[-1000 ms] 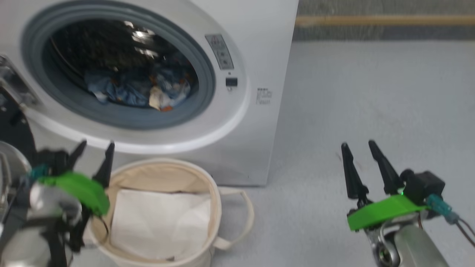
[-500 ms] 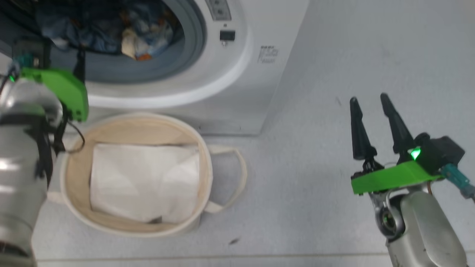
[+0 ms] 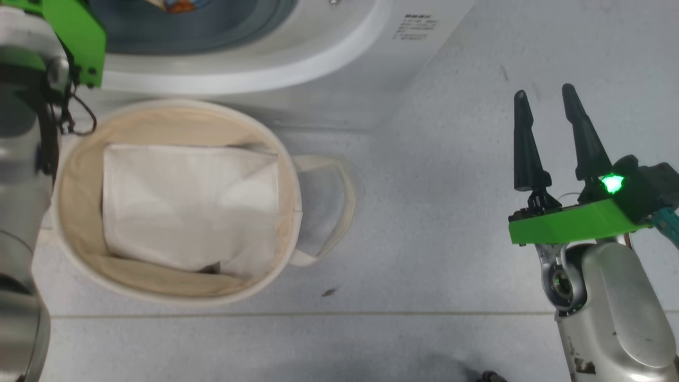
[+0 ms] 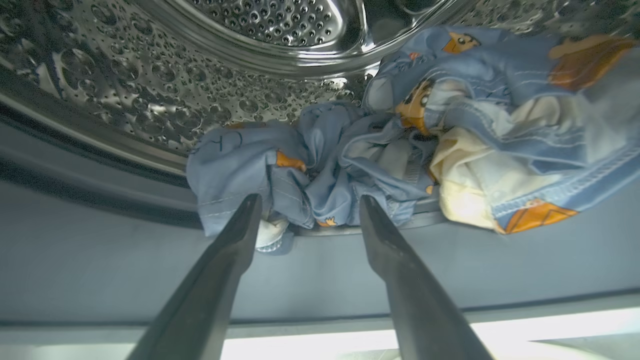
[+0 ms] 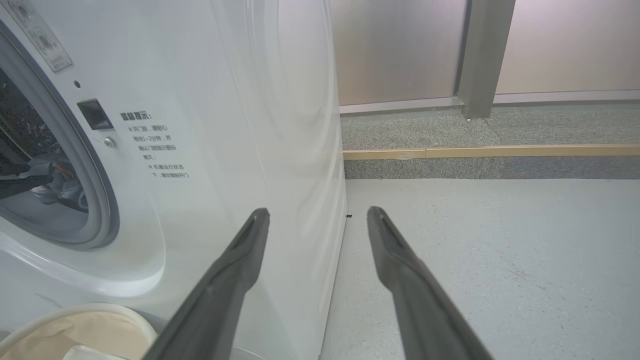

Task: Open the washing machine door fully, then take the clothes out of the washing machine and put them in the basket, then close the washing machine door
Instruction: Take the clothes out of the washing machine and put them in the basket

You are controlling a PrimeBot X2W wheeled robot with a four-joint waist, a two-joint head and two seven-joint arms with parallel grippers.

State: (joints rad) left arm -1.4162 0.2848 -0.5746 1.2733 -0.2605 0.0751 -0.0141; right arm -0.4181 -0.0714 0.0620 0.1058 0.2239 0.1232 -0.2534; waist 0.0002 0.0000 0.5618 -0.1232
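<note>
Lying crumpled on the drum (image 4: 150, 75) floor, the clothes (image 4: 475, 125) sit just ahead of the left pincer (image 4: 308, 200), jaws wide and empty, tips flanking a blue fold. Soft, light, floppy, I judge; pinch that bunched fold between the tips.

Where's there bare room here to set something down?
Bare floor lies between the basket and the right gripper, and right of the washing machine. Crowded: a white sheet covers the basket's bottom; clothes heap before the left gripper.
</note>
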